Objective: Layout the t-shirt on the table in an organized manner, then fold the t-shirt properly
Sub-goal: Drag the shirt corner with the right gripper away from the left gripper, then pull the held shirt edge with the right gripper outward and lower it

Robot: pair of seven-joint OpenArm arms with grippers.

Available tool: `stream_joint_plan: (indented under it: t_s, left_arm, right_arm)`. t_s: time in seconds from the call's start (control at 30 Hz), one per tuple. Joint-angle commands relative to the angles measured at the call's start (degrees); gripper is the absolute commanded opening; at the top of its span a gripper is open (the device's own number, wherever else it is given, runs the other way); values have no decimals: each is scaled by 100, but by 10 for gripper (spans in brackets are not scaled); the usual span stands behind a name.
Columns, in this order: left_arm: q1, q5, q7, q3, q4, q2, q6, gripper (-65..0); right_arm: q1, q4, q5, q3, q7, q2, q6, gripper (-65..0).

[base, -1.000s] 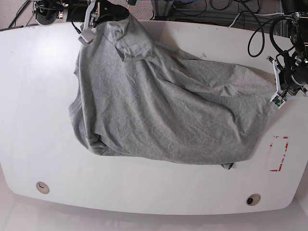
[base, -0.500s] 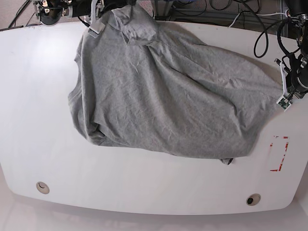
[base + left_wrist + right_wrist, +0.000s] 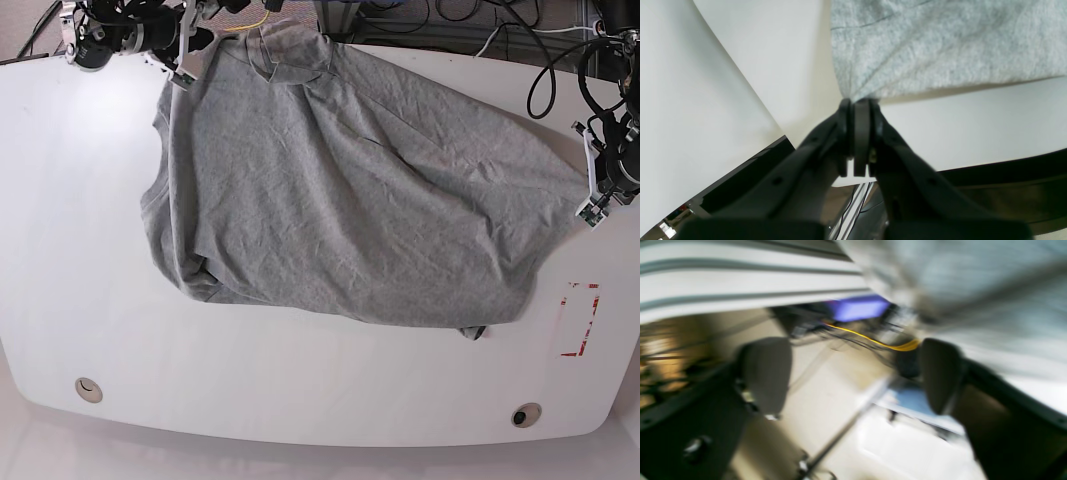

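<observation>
While the t-shirt [image 3: 350, 190] is spread, wrinkled and slightly askew, across the middle of the glossy white table [image 3: 80, 250], its long axis is run from the upper left of the base frame to the right edge. At that right end, a pinched corner of the soft heather-grey fabric is clamped in the left gripper [image 3: 857, 103], with the cloth fanned away from the closed fingers. Toward the upper left, the right gripper [image 3: 853, 373] is seen blurred, its pads [image 3: 765, 373] held apart around nothing, beside the collar end.
</observation>
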Motion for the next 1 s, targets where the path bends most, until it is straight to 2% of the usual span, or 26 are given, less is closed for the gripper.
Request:
stream_joint_plan:
  t_s: [0.0,0.13,0.27,0.4,0.67,0.97]
  left_arm:
    - [-43,50,3,-66,87,-126,-6,-650]
    - [-43,50,3,-66,87,-126,-6,-650]
    - [-52,50,3,-57,87,-126,-6,-650]
    - [-52,50,3,-40,79,-118,-6,-650]
    - [-61,50,3,-31,79,-91,-6,-650]
    - [-61,50,3,-31,79,-91,-6,-650]
  right_arm:
    - [117,77,-68,418,65,65,0,-38]
    - [320,77,-262,1051,144,3,9,-62]
    - [742,15,-622,1579,179,-216,9,-65]
    - [1164,-248,-1044,1930,179,-568,53,-62]
    - [1753,-1057,-1563,2141,197,-1025,268,-67]
    - [1823,-1523,-1774,2106,759,-1060,268,-67]
